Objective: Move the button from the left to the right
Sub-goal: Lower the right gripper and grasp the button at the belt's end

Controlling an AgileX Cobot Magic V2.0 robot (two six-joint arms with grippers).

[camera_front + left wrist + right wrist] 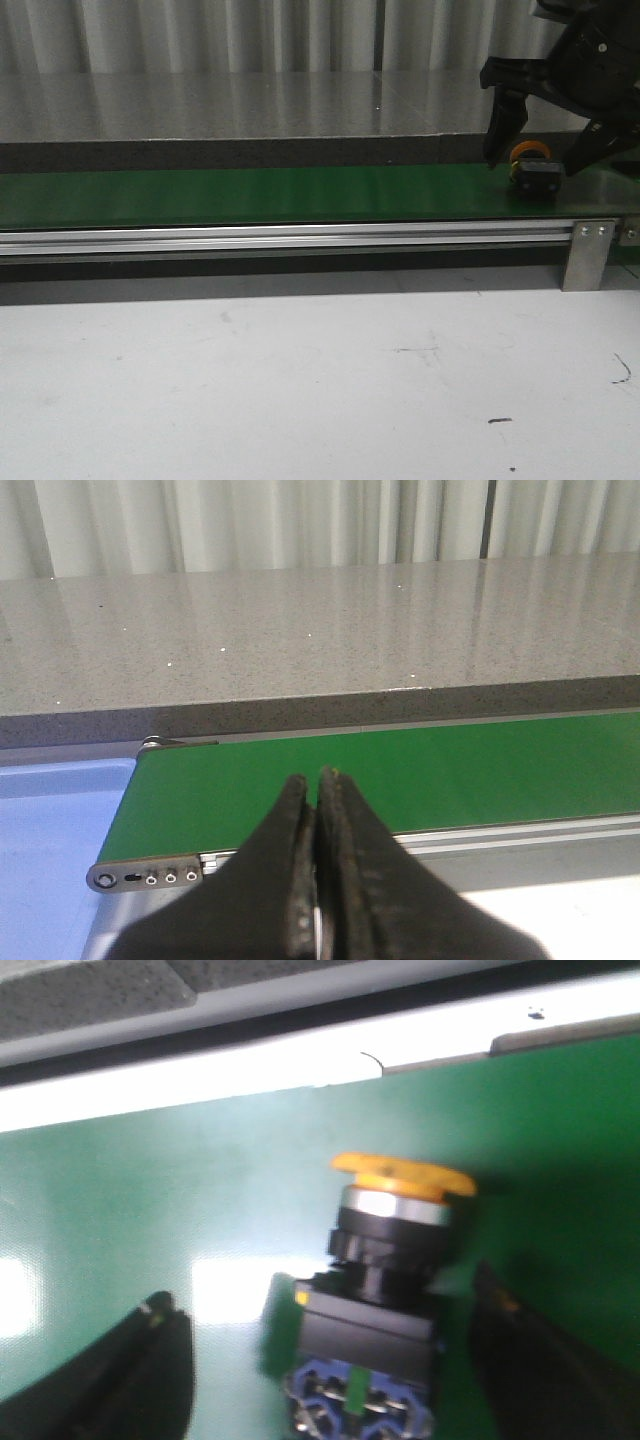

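The button, an orange-yellow cap on a black body, lies on its side on the green belt near the belt's right end. My right gripper hangs over it, open, one finger on each side. In the right wrist view the button lies between the two fingers with a clear gap on one side, and blue terminals show at its base. The right gripper holds nothing. My left gripper is shut and empty over the belt's left end. It is out of the front view.
An aluminium rail with a metal bracket runs along the belt's near side. A grey speckled counter lies behind the belt and a white table in front. A blue bin sits past the belt's left end.
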